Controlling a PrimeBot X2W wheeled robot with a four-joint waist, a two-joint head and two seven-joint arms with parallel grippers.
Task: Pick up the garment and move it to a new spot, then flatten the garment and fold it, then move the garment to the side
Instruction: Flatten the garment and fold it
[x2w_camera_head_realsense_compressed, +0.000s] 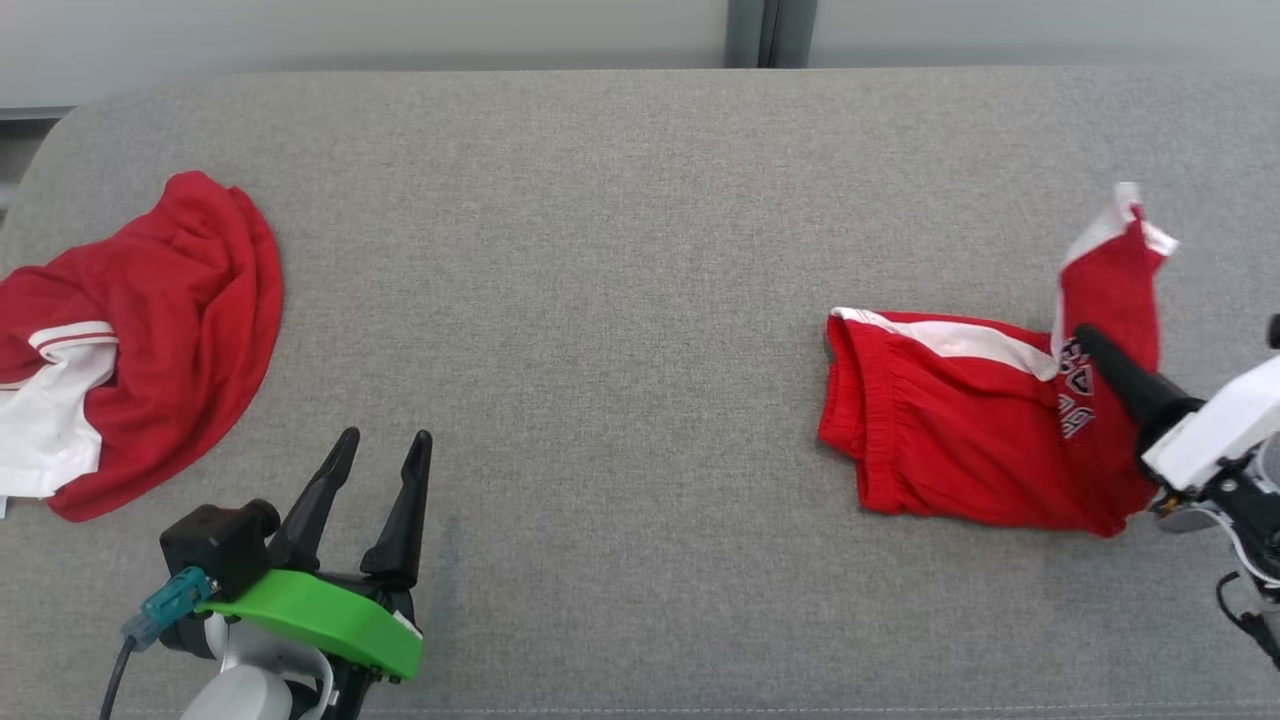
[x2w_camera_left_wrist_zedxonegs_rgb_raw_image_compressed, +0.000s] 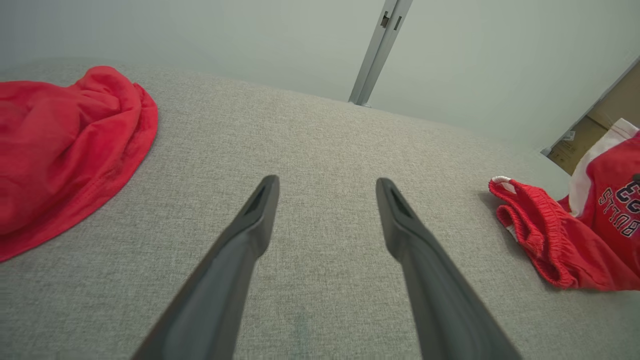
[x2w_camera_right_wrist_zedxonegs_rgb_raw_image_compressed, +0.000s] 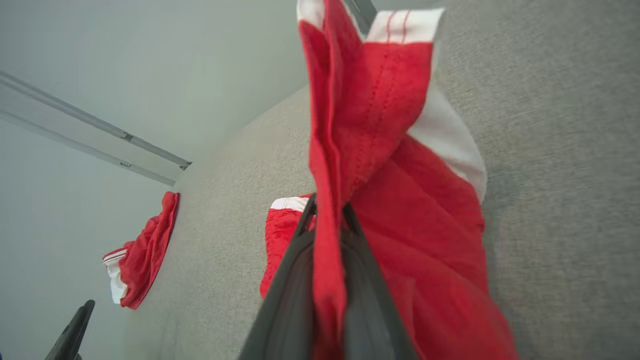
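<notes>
The garment (x2w_camera_head_realsense_compressed: 950, 430) is a pair of red shorts with white side stripes and printed lettering, lying at the right of the grey cushioned surface (x2w_camera_head_realsense_compressed: 620, 250). My right gripper (x2w_camera_head_realsense_compressed: 1085, 338) is shut on a fold of it near the leg hem, and that corner stands lifted above the rest. In the right wrist view the red cloth (x2w_camera_right_wrist_zedxonegs_rgb_raw_image_compressed: 380, 100) rises from between the closed fingers of the right gripper (x2w_camera_right_wrist_zedxonegs_rgb_raw_image_compressed: 327, 205). The left gripper (x2w_camera_head_realsense_compressed: 385, 440) hovers open and empty at the lower left, far from the shorts (x2w_camera_left_wrist_zedxonegs_rgb_raw_image_compressed: 550, 235). The left wrist view shows that gripper (x2w_camera_left_wrist_zedxonegs_rgb_raw_image_compressed: 327, 182) with bare fabric between its fingers.
A second red and white garment (x2w_camera_head_realsense_compressed: 170, 320) lies crumpled at the far left, also seen as a red heap (x2w_camera_left_wrist_zedxonegs_rgb_raw_image_compressed: 60, 145) and a small red pile (x2w_camera_right_wrist_zedxonegs_rgb_raw_image_compressed: 145, 250). A pale wall with a vertical metal strip (x2w_camera_head_realsense_compressed: 765, 30) runs behind the surface's back edge.
</notes>
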